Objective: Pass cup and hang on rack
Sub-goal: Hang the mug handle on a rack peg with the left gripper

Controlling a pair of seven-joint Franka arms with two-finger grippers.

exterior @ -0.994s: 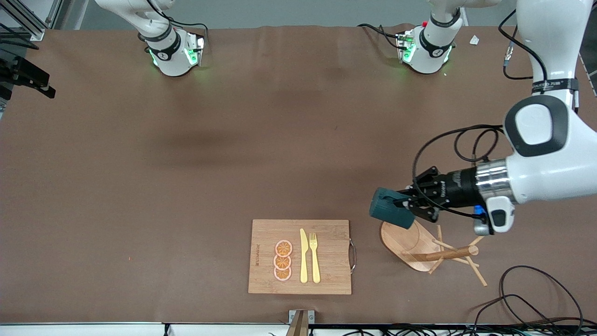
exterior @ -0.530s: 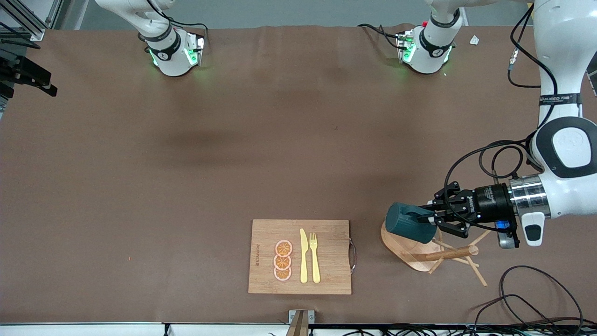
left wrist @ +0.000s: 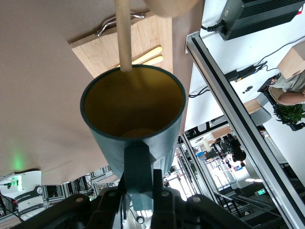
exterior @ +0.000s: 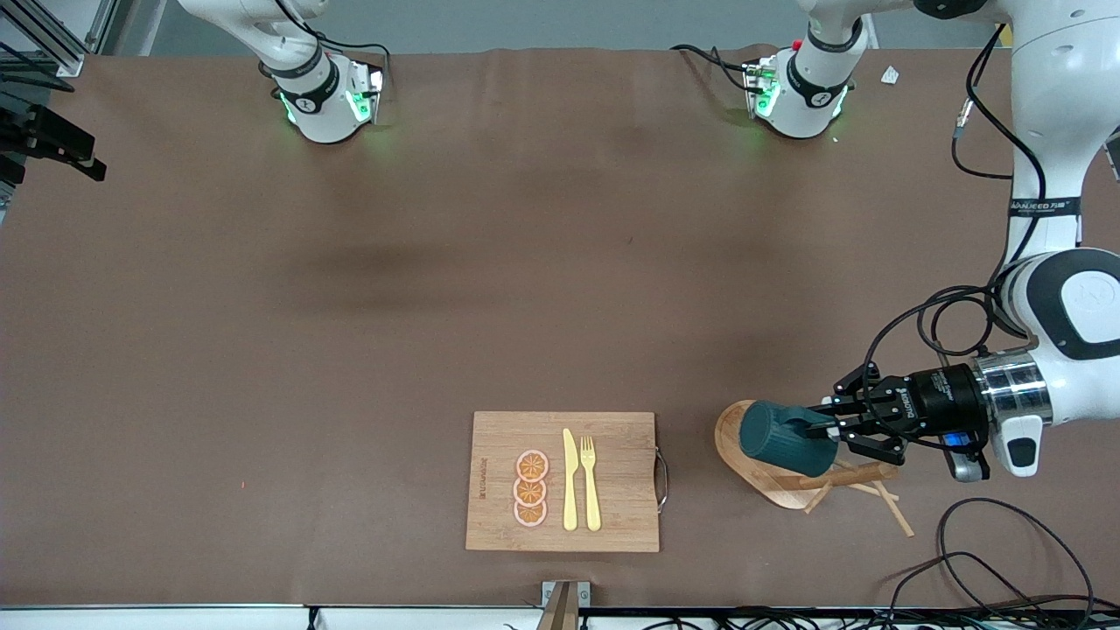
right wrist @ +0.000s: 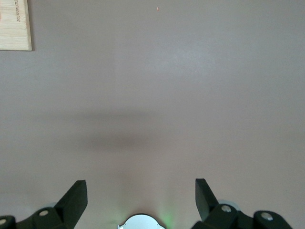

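The dark teal cup (exterior: 781, 438) lies on its side in the air over the oval base of the wooden rack (exterior: 759, 466). My left gripper (exterior: 828, 430) is shut on the cup's handle. In the left wrist view the cup (left wrist: 136, 125) shows its mustard-yellow inside, and a round wooden rod of the rack (left wrist: 123, 33) reaches the cup's rim. My left gripper (left wrist: 138, 185) grips the handle there. My right gripper (right wrist: 140, 192) is open and empty over bare table; it shows at the left edge of the front view.
A wooden cutting board (exterior: 499, 446) with orange slices, a yellow knife and a fork lies beside the rack, toward the right arm's end. Black cables (exterior: 989, 560) lie near the table's front edge at the left arm's end.
My left gripper has carried the cup toward the left arm's end and down in the front view, from above the rack's base edge to right over the base and rods. The right arm has not moved.
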